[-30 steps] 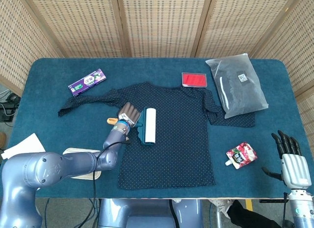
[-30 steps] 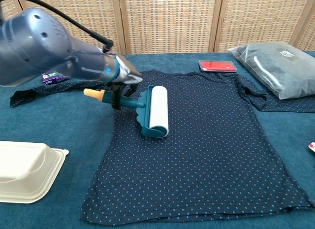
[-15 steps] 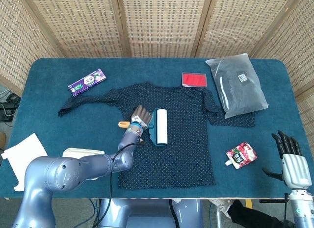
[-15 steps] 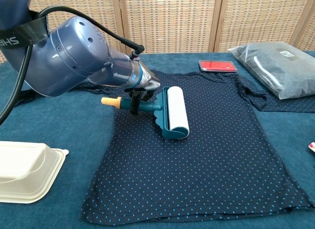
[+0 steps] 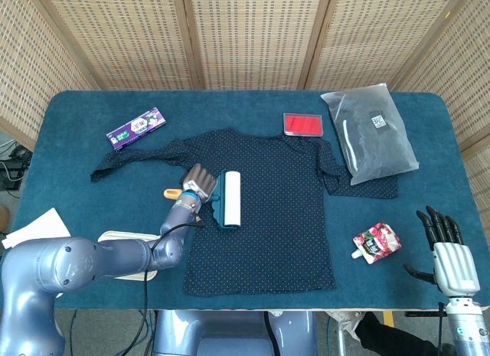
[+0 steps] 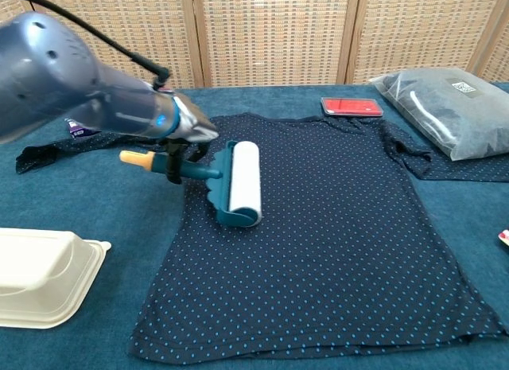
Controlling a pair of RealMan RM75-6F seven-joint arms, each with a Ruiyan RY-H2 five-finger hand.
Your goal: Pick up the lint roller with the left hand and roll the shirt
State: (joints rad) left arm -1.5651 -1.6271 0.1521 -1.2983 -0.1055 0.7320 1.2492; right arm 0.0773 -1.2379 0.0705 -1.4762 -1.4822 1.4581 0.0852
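A dark blue dotted shirt (image 5: 268,218) (image 6: 334,243) lies flat across the middle of the table. The lint roller (image 5: 228,198) (image 6: 241,183), with a white roll in a teal frame and an orange-tipped handle, rests on the shirt's left chest area. My left hand (image 5: 196,184) (image 6: 181,130) grips the roller's handle, just past the shirt's left edge. My right hand (image 5: 445,249) hangs open at the table's front right corner, holding nothing.
A purple box (image 5: 135,127) lies at the back left, a red case (image 5: 304,124) (image 6: 351,107) beyond the shirt's collar, and a grey bag (image 5: 371,132) (image 6: 445,107) at the back right. A red pouch (image 5: 377,242) sits near my right hand. A white lidded container (image 6: 44,274) stands front left.
My left hand rolled the lint roller right across the shirt, then back left to about where it began. My right hand shifted slightly.
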